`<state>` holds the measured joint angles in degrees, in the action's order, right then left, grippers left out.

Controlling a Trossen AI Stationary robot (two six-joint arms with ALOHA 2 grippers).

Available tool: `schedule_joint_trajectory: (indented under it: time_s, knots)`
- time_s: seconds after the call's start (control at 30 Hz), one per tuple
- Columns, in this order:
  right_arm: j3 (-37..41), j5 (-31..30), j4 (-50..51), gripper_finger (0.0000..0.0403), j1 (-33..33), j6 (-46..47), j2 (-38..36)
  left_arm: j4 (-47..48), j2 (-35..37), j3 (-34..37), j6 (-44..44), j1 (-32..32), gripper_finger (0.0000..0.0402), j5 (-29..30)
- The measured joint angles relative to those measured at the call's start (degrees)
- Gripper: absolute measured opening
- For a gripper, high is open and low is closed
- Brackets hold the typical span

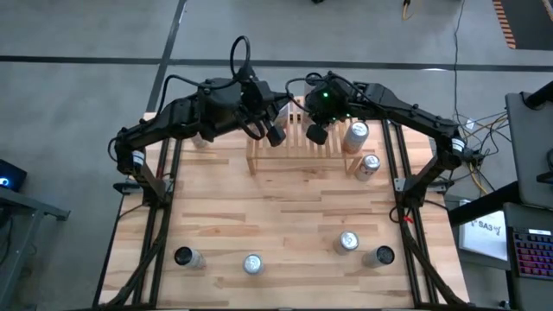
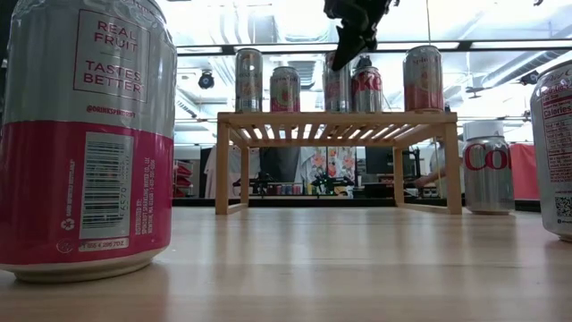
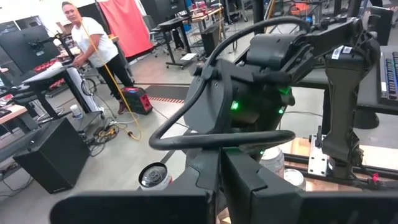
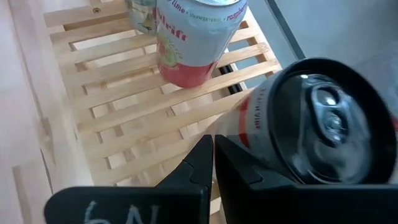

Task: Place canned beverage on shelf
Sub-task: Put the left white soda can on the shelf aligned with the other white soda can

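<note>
The low wooden slatted shelf (image 1: 289, 155) stands at the table's far middle and carries several cans (image 2: 285, 88). My right gripper (image 1: 317, 134) is shut and hangs over the shelf's middle, its tips (image 2: 344, 61) at can-top height. In the right wrist view the gripper (image 4: 213, 155) is right beside a red-and-white can (image 4: 292, 137), which stands upright on the slats (image 4: 124, 93). A pink-and-white can (image 4: 193, 43) stands farther along. My left gripper (image 1: 276, 136) is shut and empty above the shelf's left part, and looks at the right arm (image 3: 221, 180). My right gripper is shut, pointing down from above, with the red-and-white can's side (image 4: 255, 118) close against the outer side of one finger (image 4: 233, 165). I cannot tell whether they touch. The can stands upright on the shelf.
A silver can (image 1: 369, 164) stands on the table just right of the shelf (image 2: 487, 165). Several more cans stand along the near edge (image 1: 348, 242), (image 1: 251, 263), (image 1: 186, 257). A person (image 3: 87, 37) stands in the room beyond the table.
</note>
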<state>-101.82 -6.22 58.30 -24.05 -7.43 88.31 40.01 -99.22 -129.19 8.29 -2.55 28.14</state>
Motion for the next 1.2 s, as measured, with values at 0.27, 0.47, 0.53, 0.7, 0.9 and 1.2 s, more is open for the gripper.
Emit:
schedule_joint_trajectory:
  time_s: [0.27, 0.47, 0.53, 0.7, 0.9, 1.2]
  knots:
    - [0.00, 0.00, -0.08, 0.0009, 0.00, -0.10, 1.16, 0.55, 0.00, 0.00, 0.00, 0.00, 0.0000, 0.00]
    - [0.04, -0.44, 0.09, 0.0009, 0.00, -0.44, 0.61, 0.70, 0.00, 0.00, 0.00, 0.00, 0.0000, 0.00]
    - [0.04, -1.83, 0.19, 0.0009, 0.00, -0.90, 0.39, 0.73, 0.00, 0.00, 0.00, 0.00, 0.0000, 0.00]
    - [0.04, -2.87, 0.18, 0.0009, 0.00, -1.17, -0.13, 0.83, 0.00, 0.00, 0.22, 0.00, 0.0000, 0.00]
    - [0.04, -2.98, 0.18, 0.0009, 0.00, -1.20, -0.42, 0.92, 0.00, 0.00, 0.24, 0.00, 0.0000, 0.00]
    - [-0.86, -0.91, 0.07, 0.0009, 0.02, 2.96, -3.95, 1.15, 0.10, 0.00, 0.25, 0.00, 0.0000, 0.00]
